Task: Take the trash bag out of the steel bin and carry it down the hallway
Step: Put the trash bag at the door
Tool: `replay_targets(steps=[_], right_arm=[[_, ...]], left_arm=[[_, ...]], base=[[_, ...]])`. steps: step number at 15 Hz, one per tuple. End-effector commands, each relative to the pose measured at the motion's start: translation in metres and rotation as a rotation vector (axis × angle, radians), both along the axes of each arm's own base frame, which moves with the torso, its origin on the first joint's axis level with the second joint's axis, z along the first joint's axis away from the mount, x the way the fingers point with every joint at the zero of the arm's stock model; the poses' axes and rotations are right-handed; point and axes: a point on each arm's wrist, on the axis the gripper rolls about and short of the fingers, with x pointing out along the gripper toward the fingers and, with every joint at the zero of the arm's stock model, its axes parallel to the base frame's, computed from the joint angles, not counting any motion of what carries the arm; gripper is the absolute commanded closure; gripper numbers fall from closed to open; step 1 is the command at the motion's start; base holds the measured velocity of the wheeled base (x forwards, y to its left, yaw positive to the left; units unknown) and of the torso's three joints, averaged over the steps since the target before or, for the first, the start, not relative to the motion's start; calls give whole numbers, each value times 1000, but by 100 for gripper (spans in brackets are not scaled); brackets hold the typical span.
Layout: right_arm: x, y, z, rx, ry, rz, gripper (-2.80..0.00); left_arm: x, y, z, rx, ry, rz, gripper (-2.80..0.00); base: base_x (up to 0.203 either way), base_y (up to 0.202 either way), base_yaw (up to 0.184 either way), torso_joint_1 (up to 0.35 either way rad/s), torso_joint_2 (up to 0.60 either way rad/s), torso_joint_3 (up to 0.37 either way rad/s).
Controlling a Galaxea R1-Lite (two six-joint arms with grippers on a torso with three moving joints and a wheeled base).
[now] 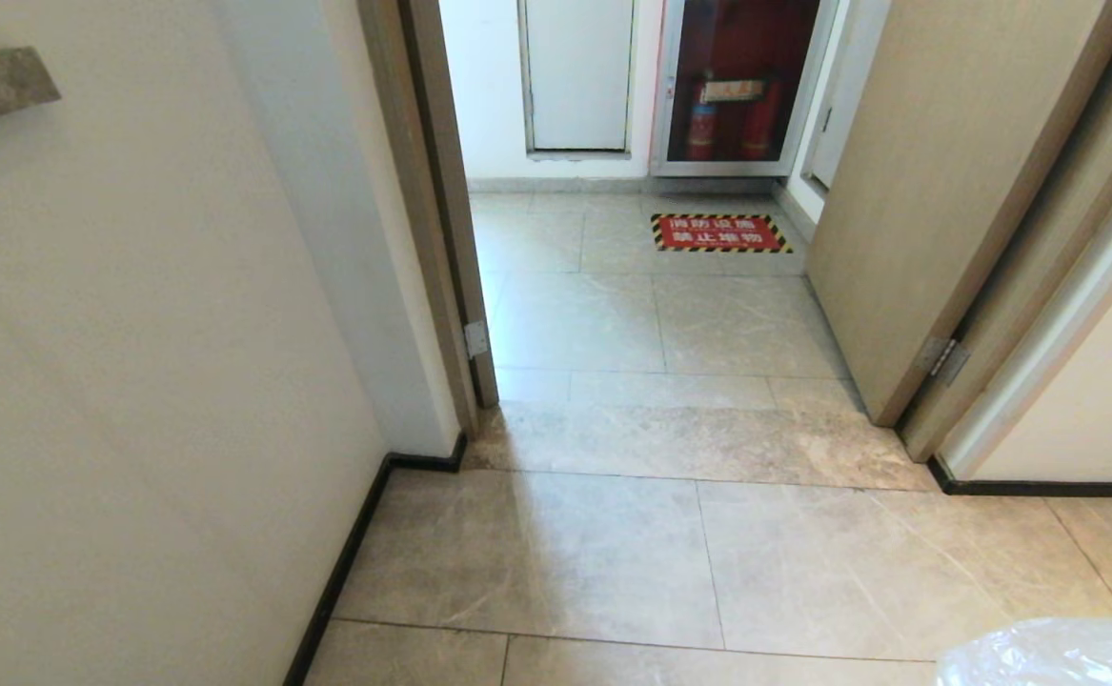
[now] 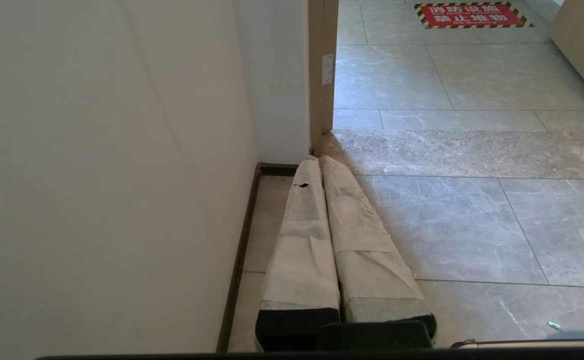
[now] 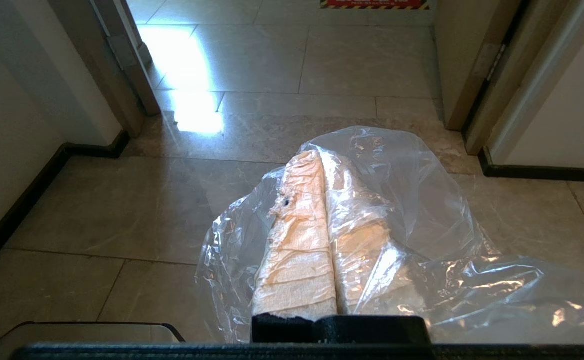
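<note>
My right pincer (image 3: 322, 165), its two fingers wrapped in pale cloth tape, is pressed together on the thin, crinkled, translucent plastic trash bag (image 3: 412, 210), which drapes over both fingers and billows out to the side above the floor. In the head view only a corner of that bag (image 1: 1056, 653) shows, at the lower right edge. My left pincer (image 2: 320, 162), wrapped the same way, has its fingers pressed together with nothing between them, and it points toward the foot of the brown wooden door frame (image 2: 322, 75) beside the pale plain wall (image 2: 111, 165).

Past that door frame the hallway of large grey-beige stone tiles (image 1: 670, 324) runs on. Farther along it from the door frame, a red floor sticker with a black-and-yellow striped border (image 1: 719, 233) lies on the tiles. Beyond the sticker stands a glass-fronted cabinet holding red fire extinguishers (image 1: 737, 90). Across the opening from the door frame, a light brown wooden door (image 1: 937, 181) stands open.
</note>
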Motion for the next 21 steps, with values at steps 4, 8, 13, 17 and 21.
replay_targets(steps=[4, 8, 13, 17, 21], right_arm=[[0, 0, 0, -3, 3, -1, 0], [0, 0, 0, -6, 4, 0, 0], [0, 0, 0, -5, 2, 2, 0], [0, 0, 0, -10, 1, 1, 0], [0, 0, 0, -11, 1, 2, 0]], left_arm=[[1, 0, -3, -12, 13, -1, 0], [1, 0, -4, -14, 15, 1, 0], [1, 0, -3, -15, 12, 1, 0], [1, 0, -3, -14, 12, 1, 0], [1, 0, -3, -12, 13, 1, 0]], base=[[0, 0, 0, 0, 0, 0], [0, 0, 0, 0, 0, 0], [0, 0, 0, 0, 0, 0], [0, 0, 0, 0, 0, 0], [0, 0, 0, 0, 0, 0]])
